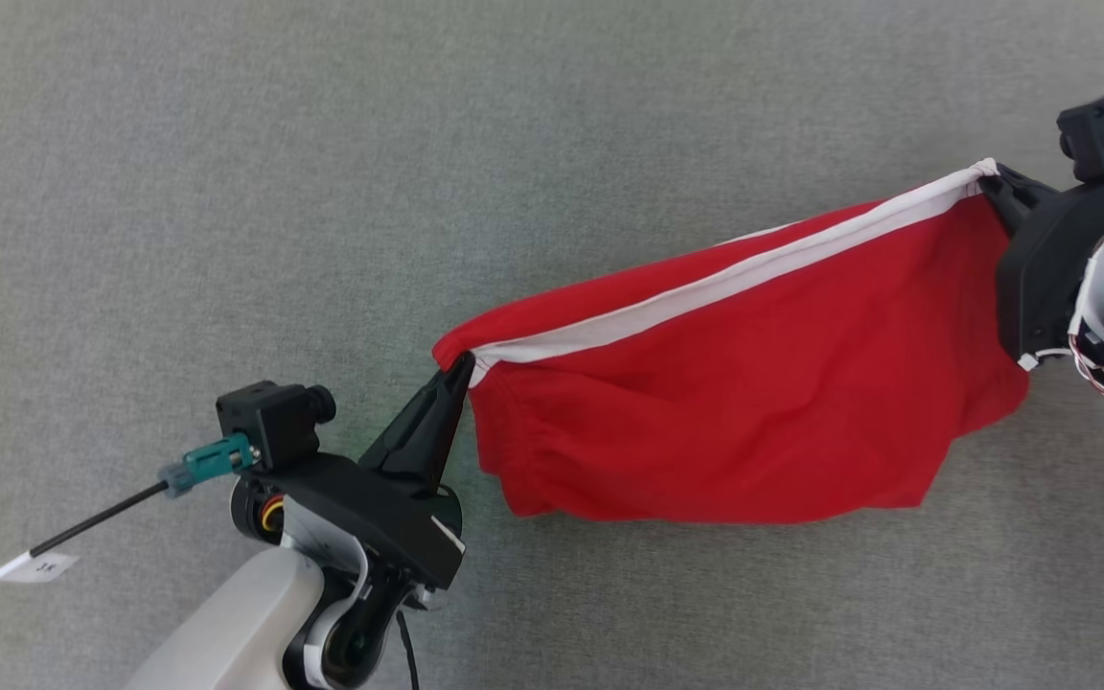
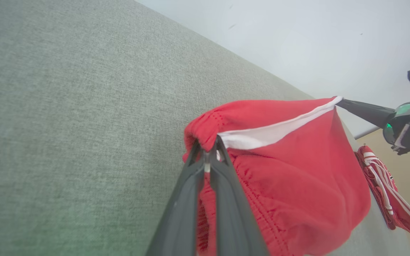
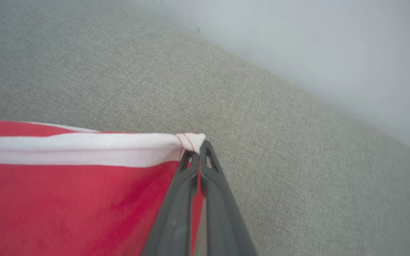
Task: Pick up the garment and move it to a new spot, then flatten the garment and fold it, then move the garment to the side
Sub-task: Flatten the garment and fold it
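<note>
We hold the garment [image 1: 753, 402] stretched between our two grippers over the grey surface [image 1: 274, 192]. Our left gripper [image 1: 459, 372] has its jaws pressed together on the gathered red corner at the garment's left end. Our right gripper [image 1: 991, 180] is pinched tight on the white-banded corner at the other end. The white band runs taut along the top edge from one grip to the other, and the red cloth sags below it. We cannot tell whether its lower edge touches the surface.

A black cable with a white tag [image 1: 34, 567] trails from our left wrist across the surface at the lower left. In the left wrist view, a second red cloth with white stripes [image 2: 386, 188] lies beyond the garment, by the surface's edge, below our right gripper. A pale wall [image 2: 297, 42] rises behind the surface.
</note>
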`<state>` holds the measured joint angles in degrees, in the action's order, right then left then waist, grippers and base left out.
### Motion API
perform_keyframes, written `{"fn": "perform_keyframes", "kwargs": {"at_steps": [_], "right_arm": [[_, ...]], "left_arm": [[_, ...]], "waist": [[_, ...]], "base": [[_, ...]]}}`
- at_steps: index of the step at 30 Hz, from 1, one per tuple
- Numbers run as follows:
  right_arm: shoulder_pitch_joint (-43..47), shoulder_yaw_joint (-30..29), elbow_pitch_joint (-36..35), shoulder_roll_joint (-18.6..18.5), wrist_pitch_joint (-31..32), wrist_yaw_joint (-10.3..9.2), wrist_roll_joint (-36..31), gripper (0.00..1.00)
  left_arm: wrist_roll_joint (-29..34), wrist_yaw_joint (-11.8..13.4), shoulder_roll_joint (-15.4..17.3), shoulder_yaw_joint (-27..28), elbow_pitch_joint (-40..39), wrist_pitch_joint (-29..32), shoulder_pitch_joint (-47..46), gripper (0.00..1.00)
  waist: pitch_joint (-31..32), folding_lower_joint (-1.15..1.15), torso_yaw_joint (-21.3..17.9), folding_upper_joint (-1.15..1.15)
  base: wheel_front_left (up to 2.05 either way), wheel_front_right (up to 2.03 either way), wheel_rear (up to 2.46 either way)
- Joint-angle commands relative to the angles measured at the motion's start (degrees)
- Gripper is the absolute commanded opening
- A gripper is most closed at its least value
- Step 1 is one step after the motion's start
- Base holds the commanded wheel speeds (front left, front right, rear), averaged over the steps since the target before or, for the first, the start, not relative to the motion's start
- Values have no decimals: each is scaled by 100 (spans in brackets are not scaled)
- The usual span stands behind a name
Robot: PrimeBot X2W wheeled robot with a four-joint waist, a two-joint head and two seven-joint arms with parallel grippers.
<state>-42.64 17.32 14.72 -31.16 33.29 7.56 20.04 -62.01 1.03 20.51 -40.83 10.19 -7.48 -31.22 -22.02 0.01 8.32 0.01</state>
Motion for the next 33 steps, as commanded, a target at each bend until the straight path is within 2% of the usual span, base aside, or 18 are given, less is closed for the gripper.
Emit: {"fn": "perform_keyframes", "kwargs": {"at_steps": [1,3,4,5,6,13,23,26,30,33], "right_arm": [[-93,46,92,35,-32,-18,-43,0],[-199,83,252,68,-77,-18,-77,0],[-232,125,312,89,-111,-18,-77,0],[-259,179,362,93,-140,-18,-79,100],[-327,230,451,93,-269,-18,-54,100],[-328,217,699,195,-382,-18,276,100],[257,-289,733,290,61,-19,632,100],[479,-497,774,344,101,-19,679,100],[711,-776,855,426,89,-19,506,100],[838,-948,903,515,91,-18,430,100]], "left_arm": [[78,6,-29,-6,76,-27,-98,0],[74,3,-81,-21,188,-21,-170,0],[70,-15,-109,-31,234,-11,-201,14],[79,-23,-132,-11,277,-59,-231,50],[100,-33,-174,22,378,-130,-281,100],[187,-70,-239,15,650,-350,-223,100],[672,47,-205,414,568,-765,415,100],[1075,110,-406,1007,317,-773,816,100],[1968,-25,-721,1909,-81,-767,1449,100],[2652,-211,-1079,2492,-370,-767,1847,100]], "waist": [[-134,-1,117,-1],[-164,-1,137,-1],[-173,-1,145,-1],[-179,-1,151,-1],[-179,-1,155,-1],[45,-1,92,-1],[449,-1,58,-1],[486,-1,116,-1],[478,-1,190,-1],[446,-1,243,-1]], "base": [[0,0,0],[0,0,0],[0,0,0],[0,0,0],[0,0,0],[0,0,0],[0,0,0],[0,0,0],[0,0,0],[0,0,0]]}}
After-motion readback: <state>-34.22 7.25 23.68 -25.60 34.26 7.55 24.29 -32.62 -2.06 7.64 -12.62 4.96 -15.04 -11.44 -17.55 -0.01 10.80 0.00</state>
